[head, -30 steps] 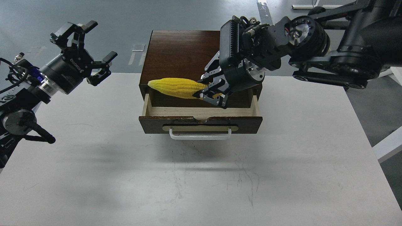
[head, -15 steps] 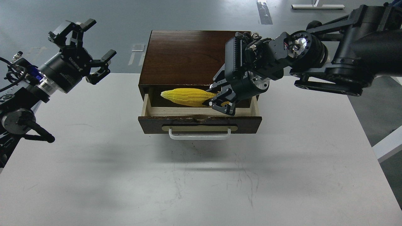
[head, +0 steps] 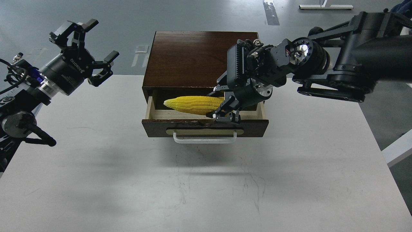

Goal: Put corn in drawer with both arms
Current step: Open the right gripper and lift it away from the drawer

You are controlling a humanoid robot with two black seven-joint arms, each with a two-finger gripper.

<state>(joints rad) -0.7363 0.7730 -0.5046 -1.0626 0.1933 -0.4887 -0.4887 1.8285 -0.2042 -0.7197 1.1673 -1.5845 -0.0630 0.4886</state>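
- Since the earlier frames, the right gripper has carried the corn down and nearer, from level with the cabinet top into the open drawer.
- Placing is the step in hand: the right claw has opened, letting go of the cob's thick end, inside the drawer's right half.
- Next comes retreat, and probably closing by the white handle.
- Bright yellow and bumpy, the corn lies crosswise, tip pointing left.
- The left gripper hovers spread wide, empty, well left of the cabinet.
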